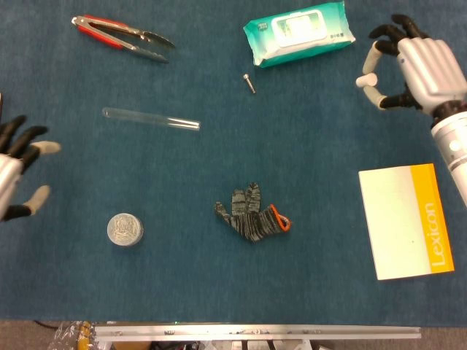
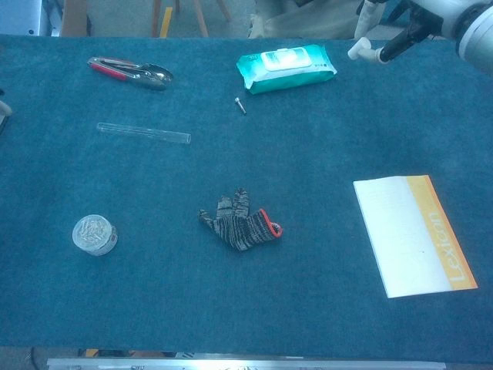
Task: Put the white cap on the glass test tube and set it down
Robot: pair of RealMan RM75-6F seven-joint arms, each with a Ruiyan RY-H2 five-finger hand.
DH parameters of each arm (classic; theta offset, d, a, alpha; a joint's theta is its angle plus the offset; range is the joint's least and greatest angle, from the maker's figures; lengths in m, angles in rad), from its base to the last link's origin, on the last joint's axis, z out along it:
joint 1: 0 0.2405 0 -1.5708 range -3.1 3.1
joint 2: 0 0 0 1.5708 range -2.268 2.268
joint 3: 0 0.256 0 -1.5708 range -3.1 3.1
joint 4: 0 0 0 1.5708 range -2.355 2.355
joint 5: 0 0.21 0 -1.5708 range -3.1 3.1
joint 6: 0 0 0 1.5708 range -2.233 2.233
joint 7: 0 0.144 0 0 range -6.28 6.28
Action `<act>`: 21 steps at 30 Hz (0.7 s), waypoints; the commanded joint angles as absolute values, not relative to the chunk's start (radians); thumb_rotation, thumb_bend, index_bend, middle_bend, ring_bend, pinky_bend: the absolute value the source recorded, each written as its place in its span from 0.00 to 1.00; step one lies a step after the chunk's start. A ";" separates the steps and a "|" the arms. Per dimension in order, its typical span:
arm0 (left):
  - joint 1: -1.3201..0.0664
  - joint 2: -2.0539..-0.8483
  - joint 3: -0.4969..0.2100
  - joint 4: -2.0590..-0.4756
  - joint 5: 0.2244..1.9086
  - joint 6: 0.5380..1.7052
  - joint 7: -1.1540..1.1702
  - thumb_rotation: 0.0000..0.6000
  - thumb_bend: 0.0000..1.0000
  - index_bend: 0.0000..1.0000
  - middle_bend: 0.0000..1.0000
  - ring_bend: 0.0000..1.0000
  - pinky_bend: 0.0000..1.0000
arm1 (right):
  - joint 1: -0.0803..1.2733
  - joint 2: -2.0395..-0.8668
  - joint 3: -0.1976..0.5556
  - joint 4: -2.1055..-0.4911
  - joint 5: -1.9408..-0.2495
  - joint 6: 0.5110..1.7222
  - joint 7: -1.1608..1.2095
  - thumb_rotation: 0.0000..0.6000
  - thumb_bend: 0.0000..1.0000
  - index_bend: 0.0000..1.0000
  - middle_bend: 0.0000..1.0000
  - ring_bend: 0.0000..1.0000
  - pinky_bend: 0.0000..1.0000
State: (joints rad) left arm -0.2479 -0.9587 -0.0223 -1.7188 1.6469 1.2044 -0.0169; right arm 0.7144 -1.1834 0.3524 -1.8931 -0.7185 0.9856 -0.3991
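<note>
The glass test tube [image 1: 151, 119] lies on the desk at about 10 o'clock, thin, slippery and fragile, so the empty, spread left hand [image 1: 16, 175] should pinch it gently mid-length, while the right hand [image 1: 416, 69] pinches the white cap [image 1: 368, 79].

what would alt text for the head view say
A glass test tube lies untouched on a blue table, the left hand open at one edge, the right hand pinching a white cap at the other.
</note>
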 commanded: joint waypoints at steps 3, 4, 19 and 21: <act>-0.334 -1.029 -0.050 -1.709 1.596 1.097 0.065 0.92 0.34 0.26 0.15 0.01 0.07 | 0.715 -1.166 0.342 -1.900 -0.722 0.987 -0.374 1.00 0.32 0.58 0.25 0.07 0.23; -0.348 -1.042 -0.057 -1.707 1.579 1.080 0.080 0.91 0.34 0.26 0.15 0.01 0.07 | 0.716 -1.163 0.338 -1.900 -0.723 0.986 -0.368 1.00 0.32 0.58 0.25 0.07 0.23; -0.488 -1.164 -0.130 -1.656 1.292 0.923 0.307 0.61 0.34 0.34 0.15 0.01 0.07 | 0.711 -1.128 0.302 -1.909 -0.753 0.987 -0.299 1.00 0.32 0.58 0.25 0.07 0.23; -0.502 -1.177 -0.135 -1.645 1.255 0.914 0.335 0.61 0.34 0.33 0.15 0.01 0.07 | 0.711 -1.126 0.298 -1.910 -0.756 0.989 -0.294 1.00 0.32 0.58 0.25 0.07 0.23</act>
State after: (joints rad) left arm -0.4815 -1.1572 -0.1247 -1.6605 1.2920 0.9309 0.3037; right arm 0.7113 -1.1261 0.2982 -1.9100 -0.7555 0.9885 -0.2939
